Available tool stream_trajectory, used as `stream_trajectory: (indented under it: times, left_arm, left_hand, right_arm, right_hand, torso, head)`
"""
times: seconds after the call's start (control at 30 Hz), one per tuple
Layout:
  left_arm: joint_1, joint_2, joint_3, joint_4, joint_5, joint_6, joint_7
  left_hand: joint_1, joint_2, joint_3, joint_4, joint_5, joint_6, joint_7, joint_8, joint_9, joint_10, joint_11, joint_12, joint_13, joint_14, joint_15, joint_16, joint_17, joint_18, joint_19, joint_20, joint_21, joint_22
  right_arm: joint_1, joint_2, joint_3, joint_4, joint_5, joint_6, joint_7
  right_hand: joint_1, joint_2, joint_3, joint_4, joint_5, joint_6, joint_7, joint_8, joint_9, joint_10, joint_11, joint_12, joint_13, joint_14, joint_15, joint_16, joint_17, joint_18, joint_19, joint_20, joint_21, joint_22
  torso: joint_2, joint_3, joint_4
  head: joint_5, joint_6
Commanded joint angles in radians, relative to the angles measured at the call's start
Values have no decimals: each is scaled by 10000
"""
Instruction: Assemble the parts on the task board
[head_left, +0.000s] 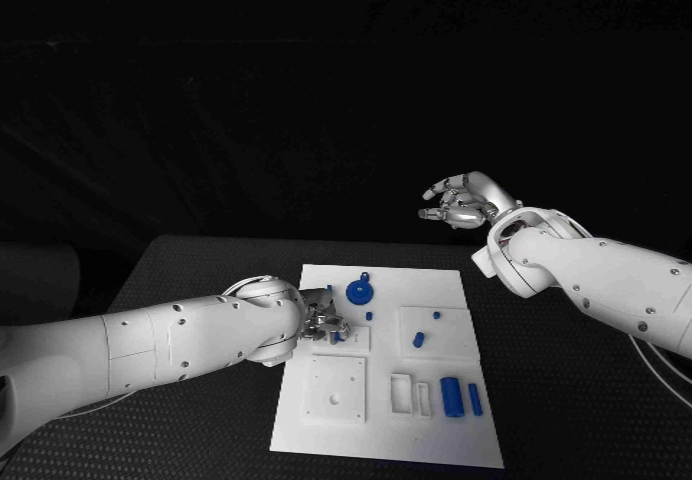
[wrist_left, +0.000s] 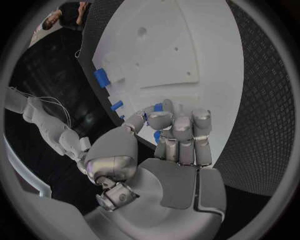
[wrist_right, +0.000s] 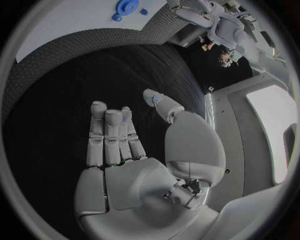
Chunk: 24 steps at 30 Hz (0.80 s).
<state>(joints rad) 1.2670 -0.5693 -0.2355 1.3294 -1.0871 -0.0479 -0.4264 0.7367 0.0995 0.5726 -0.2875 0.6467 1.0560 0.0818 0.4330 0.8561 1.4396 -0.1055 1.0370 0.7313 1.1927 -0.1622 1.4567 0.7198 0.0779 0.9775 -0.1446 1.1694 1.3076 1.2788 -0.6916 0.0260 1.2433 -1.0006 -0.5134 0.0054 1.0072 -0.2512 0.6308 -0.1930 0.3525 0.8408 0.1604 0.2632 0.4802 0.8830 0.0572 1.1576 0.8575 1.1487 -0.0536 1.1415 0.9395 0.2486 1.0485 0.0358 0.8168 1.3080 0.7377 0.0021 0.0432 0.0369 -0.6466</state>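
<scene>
Task board: the white task board lay flat in the middle of the black table, long side running away from the robot.
Raised blocks on the board: a white square plate with small holes sat at the near left; beside it stood a narrow white open frame, whose inside looked bare.
Parts on the board: a blue gear-like disc lay at the far end; two small blue pegs stood on the square panel right of centre; a blue cylinder and a thin blue bar lay side by side near the frame.
Left hand: the left hand was low over the board's left edge, fingers curled together; in the left wrist view a small blue part showed at the fingertips, apparently pinched, though the contact was partly hidden.
Right hand: the right hand was raised just beyond the far right corner of the board, fingers loosely spread and holding nothing.
Left wrist view adds: the small blue part at the fingers, which the head view partly hid behind the hand.
Right wrist view adds: the bare palm and straight fingers against the dark space past the table, with the blue disc far off.
</scene>
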Motion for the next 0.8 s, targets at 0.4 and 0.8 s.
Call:
stream_trajectory:
  times: [0.4, 0.8]
  left_arm:
    - [-48, 259, -40, -240, 376, 643, -229]
    - [-46, 375, -35, -454, 349, 817, -228]
  left_hand:
    - [-104, 463, 43, 2, -372, 2190, -1161, 162, -95, -334, -319, 96, -63, 468, -384, 26, -115, 102, 42, -1178, 14, 131]
    - [-114, 479, 74, -21, -367, 2179, -1163, 174, -109, -337, -323, 104, -74, 469, -388, 26, -125, 108, 38, -1179, 10, 129]
  right_arm:
    - [1, 21, 6, -7, -11, 173, 26]
    - [-1, 55, 5, -60, -11, 226, 13]
  right_hand:
    - [-1, 110, -54, -12, 43, -2, 88, -29, -21, -96, 1, 70, -34, -66, 18, 69, -24, 132, -39, 23, -44, 186]
    - [28, 122, -42, -33, 62, -3, 89, -29, -26, -106, 2, 83, -54, -75, 19, 72, -34, 132, -46, 23, -50, 186]
  torso:
    - [-4, 11, -6]
    - [1, 7, -15]
  head:
    - [23, 28]
    - [34, 52]
